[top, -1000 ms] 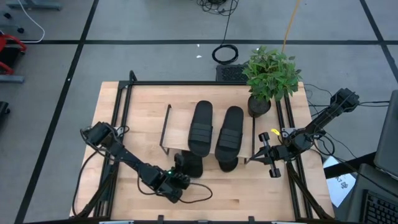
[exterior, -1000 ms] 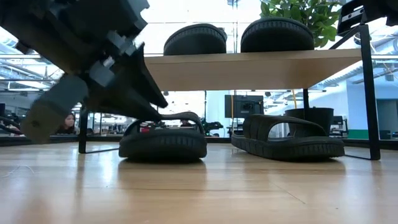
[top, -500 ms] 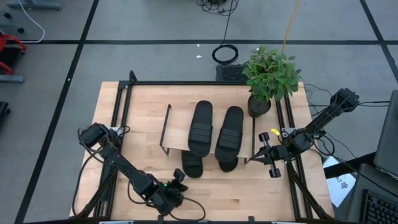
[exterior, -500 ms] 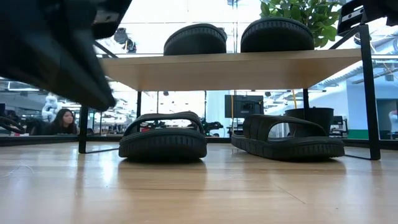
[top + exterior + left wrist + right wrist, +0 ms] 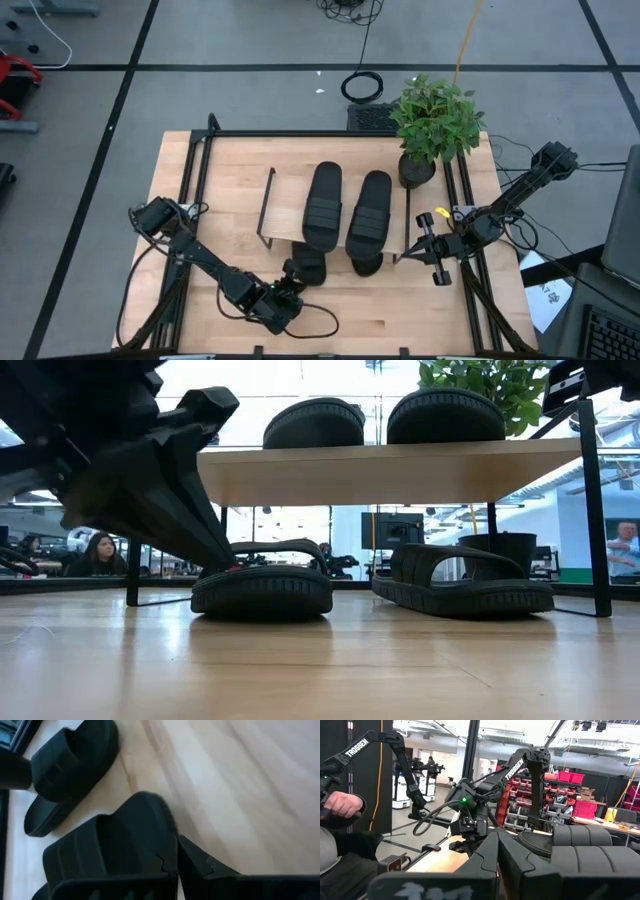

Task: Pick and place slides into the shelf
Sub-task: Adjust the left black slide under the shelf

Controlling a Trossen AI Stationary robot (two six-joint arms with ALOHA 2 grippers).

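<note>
so half a second ago my left claw point(image 5: 288, 291) was pulled back toward the near edge of the surface point(image 5: 180, 200), clear of everything. now it's swung back in and sits right at the heel of the near-left slide point(image 5: 309, 266), touching it or close to it. in the low view a finger point(image 5: 185, 490) comes down against that slide's heel point(image 5: 262, 588), and in the left wrist view the slide point(image 5: 107, 852) fills the space right by the finger. i can't tell if the fingers are spread or pinched on it.

that slide hasn't shifted since a second ago; it's flat on the surface, toe tucked under the shelf point(image 5: 285, 205), with the second slide point(image 5: 366, 262) beside it the same way. two more slides point(image 5: 324, 205) lie on top of the shelf already.

my read: it's a nudge or re-grip to seat this one deeper under the board, so we're near done.

right claw point(image 5: 428, 250) hangs off the shelf's right end, fingers parted, holding nothing, same spot as before.
</note>
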